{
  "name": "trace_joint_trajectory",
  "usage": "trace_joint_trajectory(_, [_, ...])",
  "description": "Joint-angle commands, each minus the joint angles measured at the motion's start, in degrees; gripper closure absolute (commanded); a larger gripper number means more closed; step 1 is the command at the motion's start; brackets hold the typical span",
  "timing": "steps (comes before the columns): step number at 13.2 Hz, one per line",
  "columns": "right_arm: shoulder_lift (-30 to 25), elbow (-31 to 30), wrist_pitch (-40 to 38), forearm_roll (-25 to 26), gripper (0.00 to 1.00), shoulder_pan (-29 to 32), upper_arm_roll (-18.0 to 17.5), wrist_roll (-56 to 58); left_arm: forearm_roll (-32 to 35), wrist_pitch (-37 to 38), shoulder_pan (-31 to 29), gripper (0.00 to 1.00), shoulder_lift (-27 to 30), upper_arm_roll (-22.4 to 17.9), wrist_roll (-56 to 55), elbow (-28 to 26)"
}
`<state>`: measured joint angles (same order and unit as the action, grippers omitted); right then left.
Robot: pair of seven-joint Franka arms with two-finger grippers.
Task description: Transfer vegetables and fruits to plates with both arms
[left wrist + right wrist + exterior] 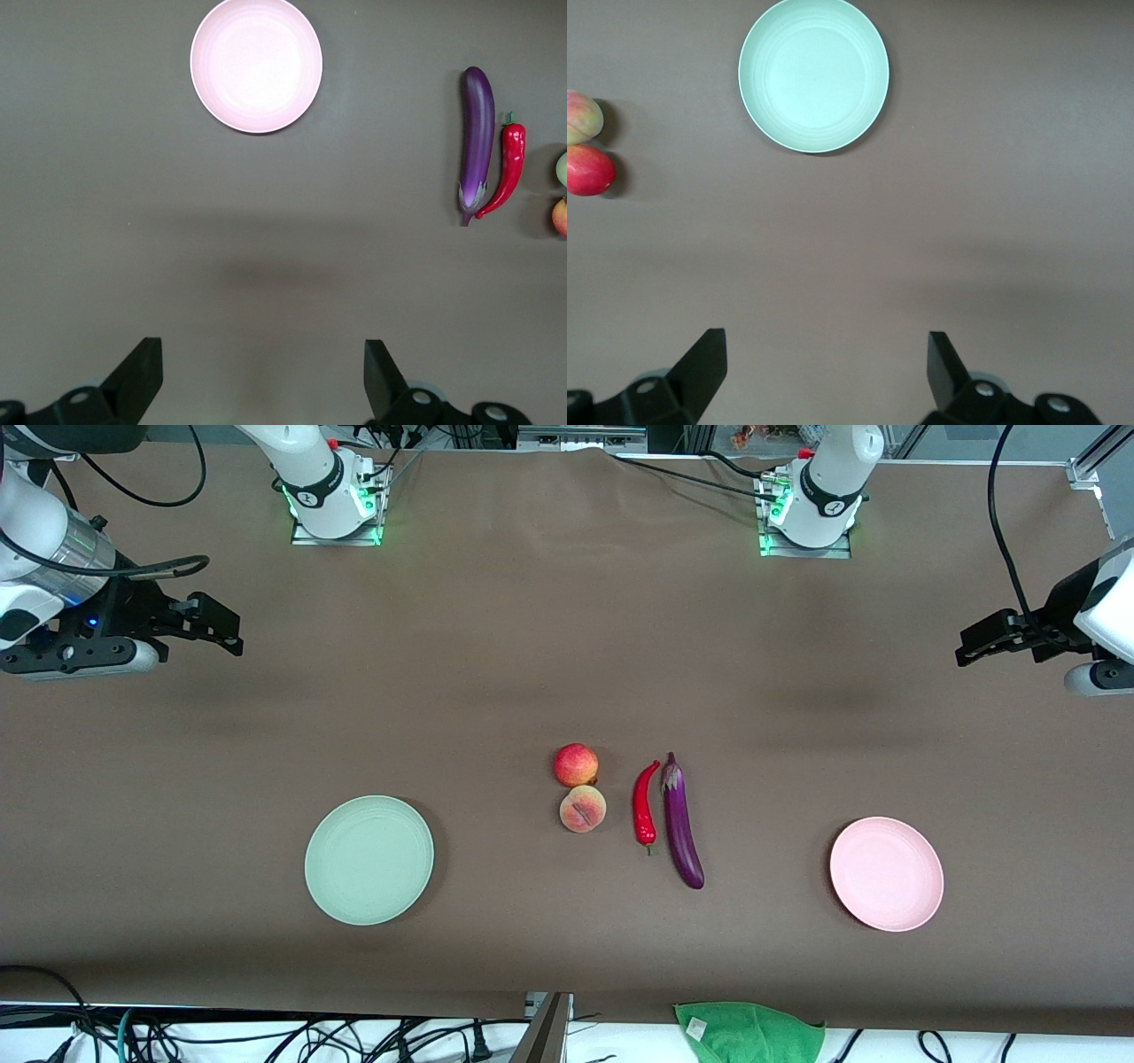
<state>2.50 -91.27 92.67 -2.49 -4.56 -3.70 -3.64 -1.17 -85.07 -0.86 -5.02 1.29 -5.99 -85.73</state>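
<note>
The purple eggplant (682,824) and the red chili pepper (644,804) lie side by side at mid table, also in the left wrist view (477,142) (507,170). The deep red fruit (576,764) and the peach (582,809) touch beside them; both show in the right wrist view (588,169) (582,117). The mint green plate (369,859) lies toward the right arm's end, the pink plate (886,873) toward the left arm's end. My left gripper (970,646) (263,367) is open and empty over bare table. My right gripper (226,633) (827,365) is open and empty over bare table.
A green cloth (749,1032) lies past the table's front edge. Cables run along that edge and by the arm bases (332,491) (819,500). The brown table cover (549,638) is bare between the bases and the produce.
</note>
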Motion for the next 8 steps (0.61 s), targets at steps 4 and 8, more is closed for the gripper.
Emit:
trace_joint_trajectory(4, [0.2, 1.2, 1.2, 0.8, 0.00, 1.0, -1.3, -1.9, -0.6, -0.2, 0.1, 0.00, -2.0, 0.0, 0.5, 1.8])
trace_joint_trajectory(8, [0.3, 1.2, 1.6, 2.8, 0.00, 0.6, -1.7, -2.6, -0.7, -0.2, 0.4, 0.00, -2.1, 0.1, 0.4, 2.0])
